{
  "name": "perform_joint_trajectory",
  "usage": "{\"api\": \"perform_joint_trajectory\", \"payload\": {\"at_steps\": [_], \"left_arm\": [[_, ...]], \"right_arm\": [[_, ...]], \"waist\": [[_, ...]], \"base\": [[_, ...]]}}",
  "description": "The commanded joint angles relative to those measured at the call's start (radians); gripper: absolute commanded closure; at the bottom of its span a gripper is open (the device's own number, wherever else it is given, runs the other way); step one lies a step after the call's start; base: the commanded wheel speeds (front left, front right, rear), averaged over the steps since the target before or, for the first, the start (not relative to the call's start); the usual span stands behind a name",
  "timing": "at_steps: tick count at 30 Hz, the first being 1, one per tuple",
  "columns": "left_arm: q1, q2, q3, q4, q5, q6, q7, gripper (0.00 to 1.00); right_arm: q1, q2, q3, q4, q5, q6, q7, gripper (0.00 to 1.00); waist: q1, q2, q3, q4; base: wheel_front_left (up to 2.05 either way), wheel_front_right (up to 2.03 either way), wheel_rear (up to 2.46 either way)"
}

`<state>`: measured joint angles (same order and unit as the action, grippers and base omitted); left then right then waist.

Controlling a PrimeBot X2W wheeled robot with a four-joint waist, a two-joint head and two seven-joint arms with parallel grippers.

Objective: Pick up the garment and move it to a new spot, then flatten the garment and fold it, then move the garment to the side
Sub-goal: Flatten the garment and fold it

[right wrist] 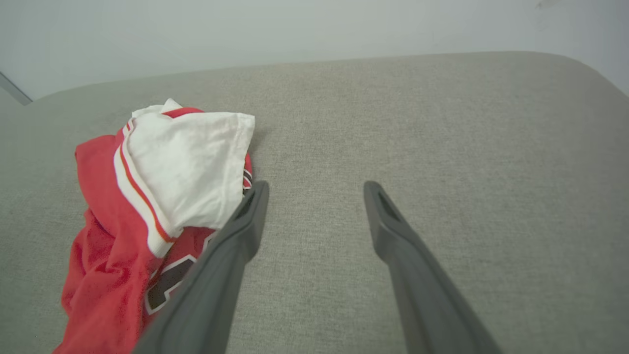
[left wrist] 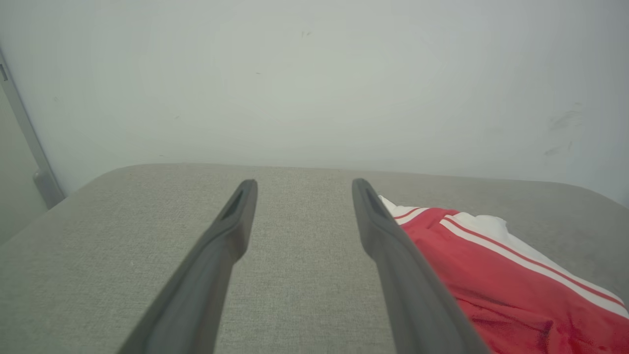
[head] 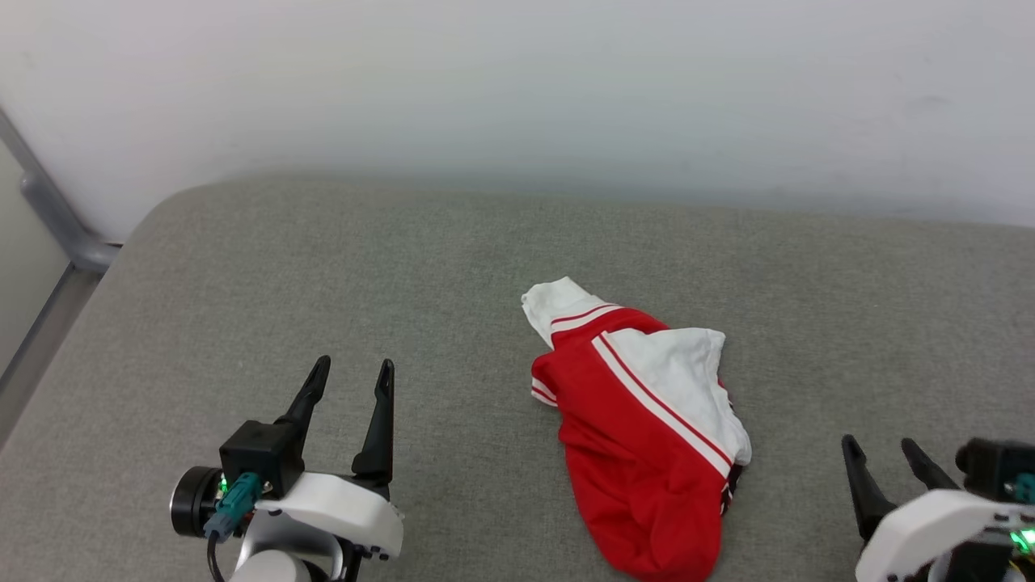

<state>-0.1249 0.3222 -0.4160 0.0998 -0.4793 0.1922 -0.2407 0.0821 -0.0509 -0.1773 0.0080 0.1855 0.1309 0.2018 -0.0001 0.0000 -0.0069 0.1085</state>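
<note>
Between our two arms on the grey cushion (head: 323, 267): the garment (head: 639, 428), bunched, white sleeve uppermost. We judge it light, limp, non-slip; pinch the raised sleeve fold. Left gripper (head: 355, 364) and right gripper (head: 879, 443) spread wide, empty.

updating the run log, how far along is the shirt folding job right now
Done: nothing that shows; the shirt lies crumpled in a heap on the grey cushion, not flat or folded. In hand: nothing; the left gripper and right gripper are both open and empty, one on each side of the shirt, not touching it. Left: pick up, move, flatten, fold, set aside.
</note>
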Motion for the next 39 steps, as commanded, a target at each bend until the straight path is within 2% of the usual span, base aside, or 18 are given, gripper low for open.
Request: {"api": "perform_joint_trajectory", "payload": {"at_steps": [1, 4, 13, 20, 21, 22, 32, 39], "left_arm": [[-0.026, -0.005, 0.005, -0.015, 0.007, 0.000, -0.007, 0.00], [-0.034, -0.008, 0.010, -0.022, 0.009, -0.002, -0.011, 0.00], [-0.081, -0.046, 0.021, -0.021, 0.019, -0.030, -0.023, 0.00], [-0.094, -0.073, 0.040, -0.017, 0.040, -0.052, -0.026, 0.00], [-0.092, -0.076, 0.045, -0.016, 0.043, -0.056, -0.026, 0.00], [-0.088, -0.079, 0.049, -0.013, 0.045, -0.059, -0.025, 0.00], [-0.050, -0.100, 0.095, 0.001, 0.068, -0.088, -0.024, 0.00], [-0.020, -0.094, 0.107, 0.010, 0.082, -0.085, -0.025, 0.00]], "right_arm": [[-0.060, 0.001, 0.021, 0.012, -0.006, 0.000, 0.064, 0.00], [-0.105, -0.005, 0.049, 0.019, -0.012, 0.000, 0.141, 0.00], [-0.306, -0.134, 0.277, 0.085, 0.034, -0.001, 0.455, 0.00], [-0.379, -0.203, 0.396, 0.143, 0.087, 0.000, 0.590, 0.00], [-0.383, -0.207, 0.404, 0.144, 0.096, 0.000, 0.593, 0.63], [-0.390, -0.211, 0.411, 0.145, 0.102, 0.000, 0.595, 1.00], [-0.443, -0.252, 0.437, 0.044, 0.090, 0.000, 0.528, 1.00], [-0.350, -0.251, 0.292, -0.058, 0.017, -0.001, 0.534, 1.00]], "waist": [[0.0001, 0.0000, 0.043, 0.036], [0.0001, 0.0000, 0.065, 0.055], [0.0001, 0.0000, 0.152, 0.129], [0.0001, 0.0000, 0.186, 0.155], [0.0001, 0.0000, 0.186, 0.154], [0.0001, 0.0000, 0.186, 0.153], [0.0001, 0.0000, 0.125, 0.091], [0.0001, 0.0000, 0.092, 0.032]], "base": [[0.00, 0.00, 0.00], [0.00, 0.00, 0.00], [0.00, 0.00, 0.00], [0.00, 0.00, 0.00], [0.00, 0.00, 0.00], [0.00, 0.00, 0.00], [0.00, 0.00, 0.00], [0.00, 0.00, 0.00]]}}
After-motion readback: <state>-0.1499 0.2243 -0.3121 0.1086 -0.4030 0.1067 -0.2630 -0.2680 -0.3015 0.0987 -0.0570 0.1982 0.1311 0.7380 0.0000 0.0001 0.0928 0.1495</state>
